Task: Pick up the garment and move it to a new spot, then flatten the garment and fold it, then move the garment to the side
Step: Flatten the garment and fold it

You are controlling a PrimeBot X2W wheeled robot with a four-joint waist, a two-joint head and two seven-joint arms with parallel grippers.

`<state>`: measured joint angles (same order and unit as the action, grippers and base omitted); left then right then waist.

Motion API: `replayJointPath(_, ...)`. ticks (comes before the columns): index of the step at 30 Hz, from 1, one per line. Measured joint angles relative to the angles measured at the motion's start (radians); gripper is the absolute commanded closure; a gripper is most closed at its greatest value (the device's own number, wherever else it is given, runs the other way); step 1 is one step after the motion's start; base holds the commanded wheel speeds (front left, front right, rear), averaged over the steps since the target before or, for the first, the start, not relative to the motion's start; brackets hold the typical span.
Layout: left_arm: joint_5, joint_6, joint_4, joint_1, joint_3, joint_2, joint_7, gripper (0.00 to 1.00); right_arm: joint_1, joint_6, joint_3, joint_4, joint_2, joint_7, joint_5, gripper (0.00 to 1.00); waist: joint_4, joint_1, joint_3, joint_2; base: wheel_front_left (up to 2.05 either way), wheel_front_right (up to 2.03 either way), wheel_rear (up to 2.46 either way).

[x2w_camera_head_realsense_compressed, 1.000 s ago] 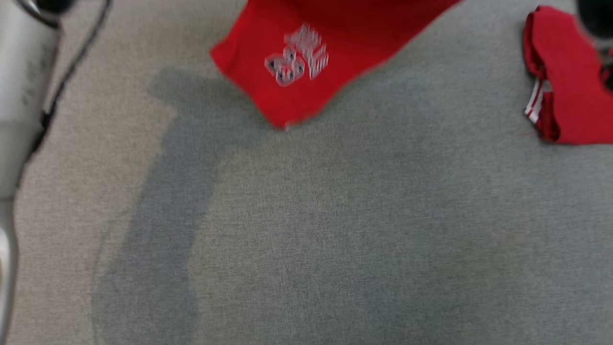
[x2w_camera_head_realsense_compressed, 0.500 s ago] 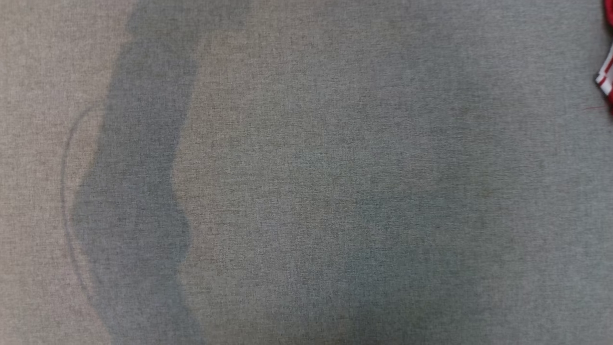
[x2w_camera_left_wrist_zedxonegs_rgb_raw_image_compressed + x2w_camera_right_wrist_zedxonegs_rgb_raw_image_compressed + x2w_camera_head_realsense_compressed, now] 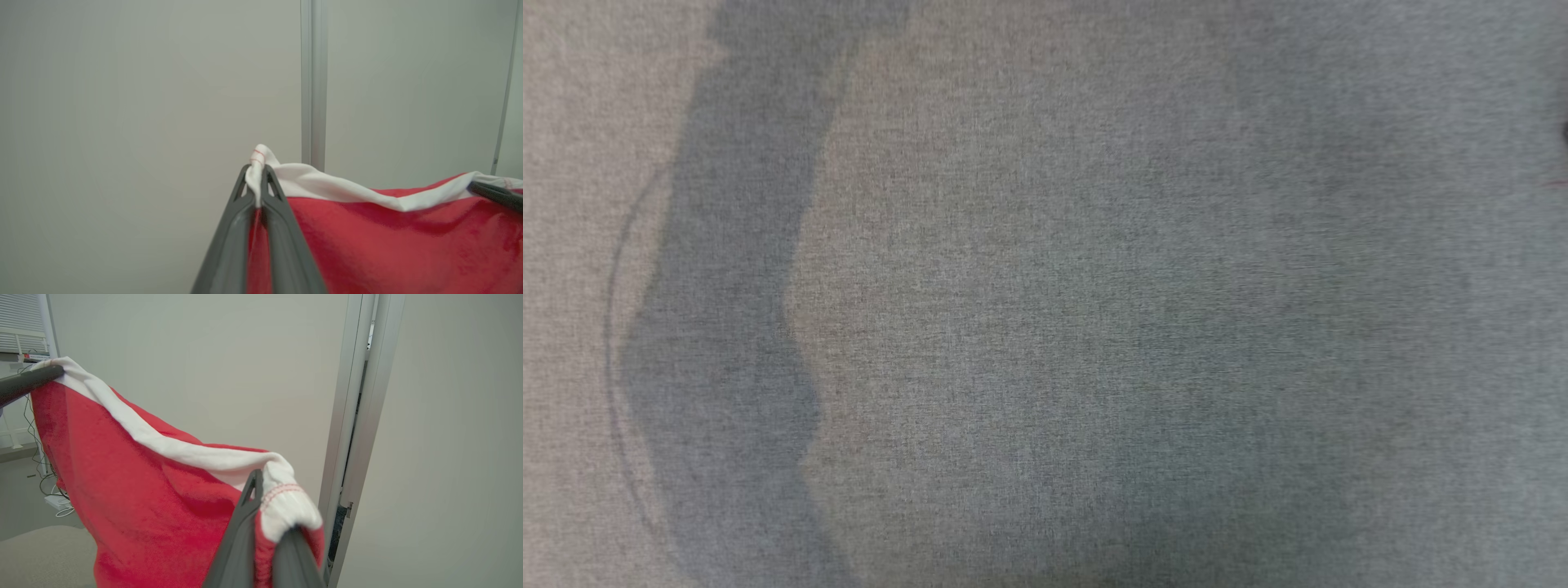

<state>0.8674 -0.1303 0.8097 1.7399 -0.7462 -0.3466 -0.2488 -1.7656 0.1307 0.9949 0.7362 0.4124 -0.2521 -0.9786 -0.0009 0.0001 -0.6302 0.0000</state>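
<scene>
The garment (image 3: pixel 388 245) is red with a white waistband and hangs stretched between my two grippers in front of a pale wall. In the left wrist view my left gripper (image 3: pixel 257 171) is shut on one end of the white band. In the right wrist view my right gripper (image 3: pixel 271 506) is shut on the band's other end, which bunches over its fingers. The red garment (image 3: pixel 143 490) sags between them. The right gripper's fingers (image 3: pixel 494 194) cross the left wrist view's right edge. The left gripper's fingers (image 3: pixel 24 384) hold the band at upper left.
The head view looks down on a grey cloth-covered surface (image 3: pixel 1045 327) with a dark shadow band (image 3: pixel 735 327) at its left. A metal post (image 3: pixel 314 81) and a door frame (image 3: pixel 355 416) stand behind the garment. Cables and a power strip (image 3: pixel 57 502) lie on the floor.
The head camera has moved: the hanging red garment with its white print and the folded red pile at the right have slid out of its picture, leaving grey surface and shadow.
</scene>
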Motion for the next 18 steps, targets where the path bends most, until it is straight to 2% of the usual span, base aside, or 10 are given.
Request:
replayJointPath(5,0.024,0.000,-0.091,-0.154,0.017,-0.041,-0.011,1.00,0.119,0.000,0.011,-0.074,0.035,-0.008,-0.009,1.00,-0.009,0.0000,0.040,0.0000,0.00,0.00,0.00)
replayJointPath(9,-0.004,0.001,-0.243,-0.352,0.110,-0.072,-0.015,1.00,0.292,0.000,-0.057,-0.193,0.071,-0.009,0.010,1.00,-0.013,0.0000,0.090,0.0000,0.00,0.00,0.00)
replayJointPath(10,-0.009,0.013,-0.283,-0.420,0.139,-0.075,-0.014,1.00,0.344,0.000,-0.068,-0.222,0.078,-0.009,0.018,1.00,-0.014,-0.0001,0.103,0.0000,0.00,0.00,0.00)
replayJointPath(14,-0.050,0.047,-0.426,-0.685,0.222,-0.072,-0.014,1.00,0.545,0.000,-0.132,-0.325,0.101,-0.009,0.076,1.00,-0.014,0.0000,0.157,0.0000,0.00,0.00,0.00)
replayJointPath(18,-0.084,0.070,-0.539,-0.923,0.287,-0.045,-0.014,1.00,0.743,0.000,-0.198,-0.423,0.106,-0.009,0.130,1.00,-0.011,0.0000,0.211,0.0000,0.00,0.00,0.00)
